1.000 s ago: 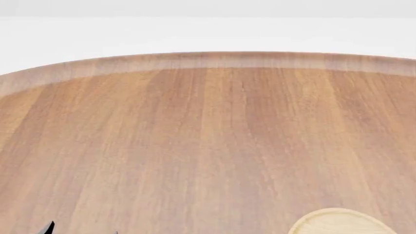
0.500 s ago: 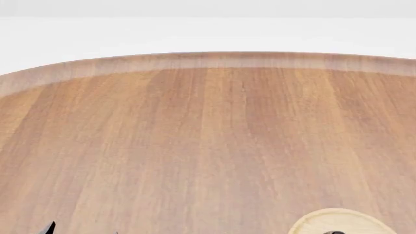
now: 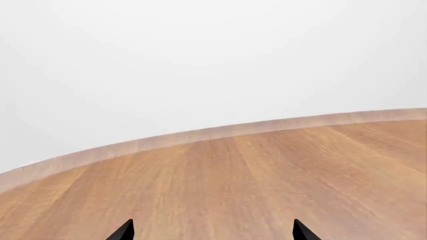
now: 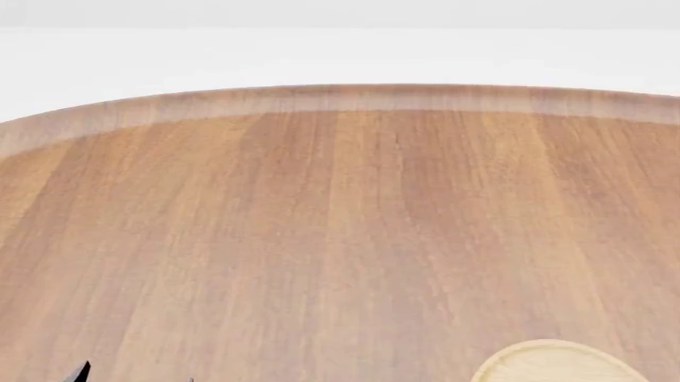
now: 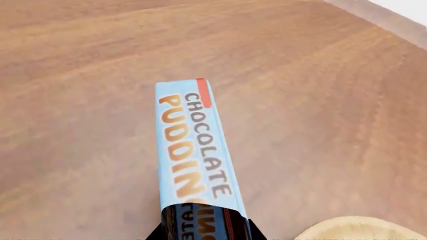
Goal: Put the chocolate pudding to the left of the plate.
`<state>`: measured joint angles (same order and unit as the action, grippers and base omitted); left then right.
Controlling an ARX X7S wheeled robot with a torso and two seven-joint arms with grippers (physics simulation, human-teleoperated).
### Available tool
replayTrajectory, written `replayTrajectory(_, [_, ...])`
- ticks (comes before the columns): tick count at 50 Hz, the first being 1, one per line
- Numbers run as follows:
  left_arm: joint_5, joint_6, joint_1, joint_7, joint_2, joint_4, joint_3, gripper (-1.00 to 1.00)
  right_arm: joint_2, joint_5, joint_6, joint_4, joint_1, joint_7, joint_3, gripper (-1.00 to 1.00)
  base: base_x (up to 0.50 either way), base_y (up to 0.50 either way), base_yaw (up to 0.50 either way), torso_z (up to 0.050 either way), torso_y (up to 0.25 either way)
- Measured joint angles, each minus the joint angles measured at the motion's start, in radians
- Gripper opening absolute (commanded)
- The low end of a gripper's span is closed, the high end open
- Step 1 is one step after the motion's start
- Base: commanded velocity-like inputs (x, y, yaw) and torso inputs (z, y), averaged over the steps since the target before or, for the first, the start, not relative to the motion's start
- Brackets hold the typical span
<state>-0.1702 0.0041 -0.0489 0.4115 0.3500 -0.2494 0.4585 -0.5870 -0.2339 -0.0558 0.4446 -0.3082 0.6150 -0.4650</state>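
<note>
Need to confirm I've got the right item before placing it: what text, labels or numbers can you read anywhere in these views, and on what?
"CHOCOLATE PUDDING": on the light blue top face of the small rectangular carton with a red edge, right wrist view; its near end is covered by something dark, and the lettering there is not legible.
No text on the brown wooden table or pale round wooden plate.

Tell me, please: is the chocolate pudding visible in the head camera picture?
No; the head view shows only the table, the plate edge and a left gripper fingertip.
</note>
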Motion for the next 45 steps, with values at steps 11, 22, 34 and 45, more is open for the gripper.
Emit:
replayTrajectory(11, [-0.001,0.003,-0.001,0.001,0.002,0.000,0.004,1.00,0.022,0.003,-0.037,0.061,-0.003,0.010,-0.008,-1.00,0.00,0.00,0.00,0.000,0.000])
replayTrajectory(22, [-0.003,0.007,0.001,0.002,0.003,0.003,0.007,1.00,0.045,0.007,-0.075,0.131,-0.014,0.019,-0.015,-1.00,0.00,0.00,0.00,0.000,0.000])
replayTrajectory(34, [-0.005,0.008,0.002,0.003,0.005,0.005,0.010,1.00,0.066,0.007,-0.101,0.197,-0.052,0.036,-0.026,-1.00,0.00,0.00,0.00,0.000,0.000])
replayTrajectory(45, [-0.008,0.008,0.003,0.005,0.006,0.005,0.013,1.00,0.092,0.009,-0.126,0.283,-0.103,0.053,-0.033,-1.00,0.00,0.00,0.00,0.000,0.000])
